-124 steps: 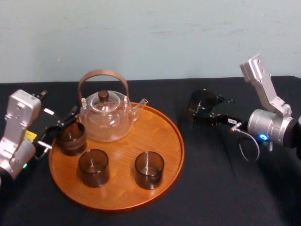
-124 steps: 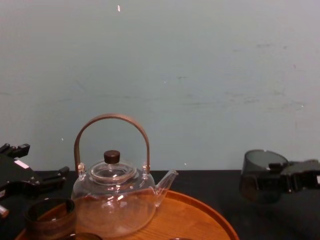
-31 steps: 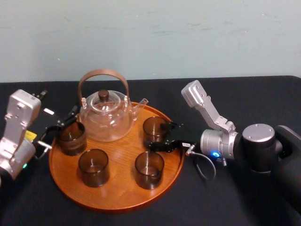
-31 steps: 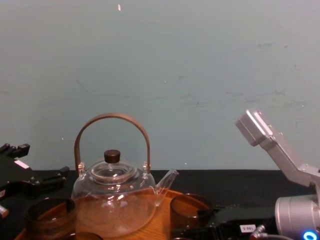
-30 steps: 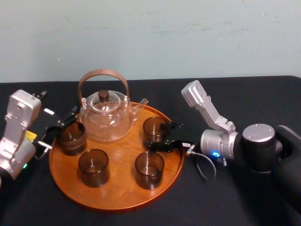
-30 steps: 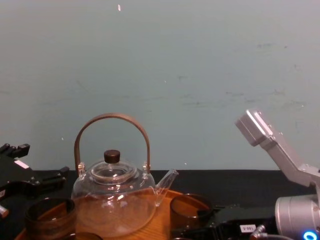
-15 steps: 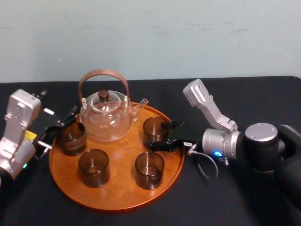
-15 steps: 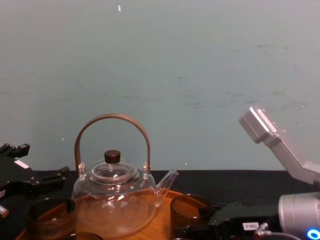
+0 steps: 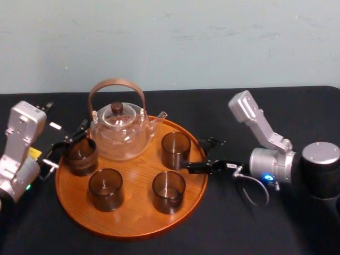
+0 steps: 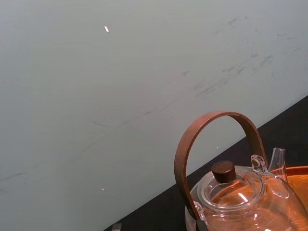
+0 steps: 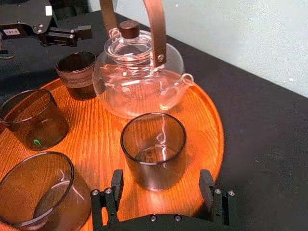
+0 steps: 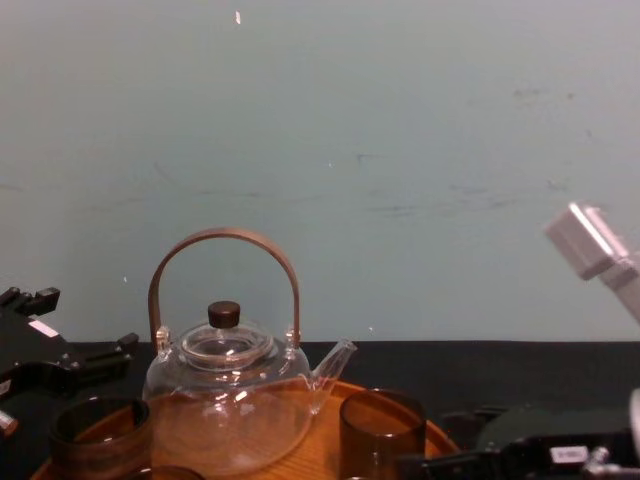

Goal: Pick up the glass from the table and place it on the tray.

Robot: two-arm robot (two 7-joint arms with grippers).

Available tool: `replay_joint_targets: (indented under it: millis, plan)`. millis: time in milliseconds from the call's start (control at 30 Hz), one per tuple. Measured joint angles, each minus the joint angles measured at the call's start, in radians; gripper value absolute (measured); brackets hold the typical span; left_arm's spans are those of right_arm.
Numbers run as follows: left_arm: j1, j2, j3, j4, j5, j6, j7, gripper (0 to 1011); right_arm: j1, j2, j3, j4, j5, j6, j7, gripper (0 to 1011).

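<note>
Glass just beside right gripper

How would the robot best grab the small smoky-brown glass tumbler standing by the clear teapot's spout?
Probably around its straight side wall at mid-height, coming level from the robot's right. The small smoky-brown glass tumbler stands upright, handleless; the clear glass teapot crowds its left, and the open right gripper faces its free side.

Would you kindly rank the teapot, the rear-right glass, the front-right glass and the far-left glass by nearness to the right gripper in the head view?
From the right gripper:
1. rear-right glass, just beyond its open fingers.
2. front-right glass, toward the robot.
3. teapot, rear left.
4. far-left glass, farthest left.
</note>
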Motion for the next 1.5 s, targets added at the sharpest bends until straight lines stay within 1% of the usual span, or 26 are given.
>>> replay_joint_targets:
  millis: [67,100,167,233,267,467,567,600,667,733,767,800,833,900,933,967,1000,1033,1133,1233,1500]
  plan:
    - [0.0,0.0,0.0,0.0,0.0,0.0,0.0,1002,-0.016,0.021,0.011,-0.028,0.01,0.001,-0.004,1002]
    - [0.0,0.0,0.0,0.0,0.0,0.0,0.0,1001,-0.016,0.021,0.011,-0.028,0.01,0.001,-0.004,1002]
    - [0.0,0.0,0.0,0.0,0.0,0.0,0.0,1001,-0.037,0.048,0.027,-0.063,0.025,0.001,-0.008,1002]
    - [0.0,0.0,0.0,0.0,0.0,0.0,0.0,1001,-0.049,0.062,0.037,-0.082,0.034,-0.001,-0.011,1002]
    - [0.0,0.0,0.0,0.0,0.0,0.0,0.0,1001,-0.063,0.076,0.047,-0.104,0.043,-0.006,-0.014,1002]
    - [0.0,0.0,0.0,0.0,0.0,0.0,0.0,1002,-0.107,0.113,0.085,-0.166,0.073,-0.029,-0.04,1002]
    - [0.0,0.0,0.0,0.0,0.0,0.0,0.0,1001,-0.131,0.125,0.111,-0.194,0.088,-0.042,-0.069,1002]
    - [0.0,0.0,0.0,0.0,0.0,0.0,0.0,1001,-0.144,0.128,0.126,-0.207,0.095,-0.048,-0.088,1002]
    - [0.0,0.0,0.0,0.0,0.0,0.0,0.0,1001,-0.161,0.128,0.15,-0.222,0.104,-0.055,-0.121,1002]
    - [0.0,0.0,0.0,0.0,0.0,0.0,0.0,1001,-0.172,0.126,0.165,-0.227,0.108,-0.06,-0.146,1002]
    - [0.0,0.0,0.0,0.0,0.0,0.0,0.0,1001,-0.183,0.12,0.184,-0.232,0.112,-0.062,-0.175,1002]
    - [0.0,0.0,0.0,0.0,0.0,0.0,0.0,1001,-0.183,0.12,0.184,-0.232,0.112,-0.062,-0.175,1002]
    - [0.0,0.0,0.0,0.0,0.0,0.0,0.0,1001,-0.194,0.114,0.203,-0.235,0.115,-0.065,-0.207,1002]
    - [0.0,0.0,0.0,0.0,0.0,0.0,0.0,1001,-0.202,0.106,0.221,-0.236,0.116,-0.068,-0.233,1002]
    - [0.0,0.0,0.0,0.0,0.0,0.0,0.0,1001,-0.21,0.097,0.239,-0.236,0.117,-0.07,-0.26,1002]
    - [0.0,0.0,0.0,0.0,0.0,0.0,0.0,1001,-0.213,0.093,0.247,-0.235,0.117,-0.072,-0.273,1002]
    - [0.0,0.0,0.0,0.0,0.0,0.0,0.0,1001,-0.22,0.084,0.263,-0.234,0.116,-0.074,-0.3,1002]
    - [0.0,0.0,0.0,0.0,0.0,0.0,0.0,1001,-0.22,0.084,0.263,-0.234,0.116,-0.074,-0.3,1002]
    - [0.0,0.0,0.0,0.0,0.0,0.0,0.0,1001,-0.231,0.063,0.295,-0.226,0.114,-0.074,-0.351,1002]
    - [0.0,0.0,0.0,0.0,0.0,0.0,0.0,1001,-0.236,0.054,0.308,-0.217,0.099,-0.076,-0.376,1002]
    - [0.0,0.0,0.0,0.0,0.0,0.0,0.0,1001,-0.241,0.037,0.324,-0.185,0.07,-0.078,-0.395,1002]
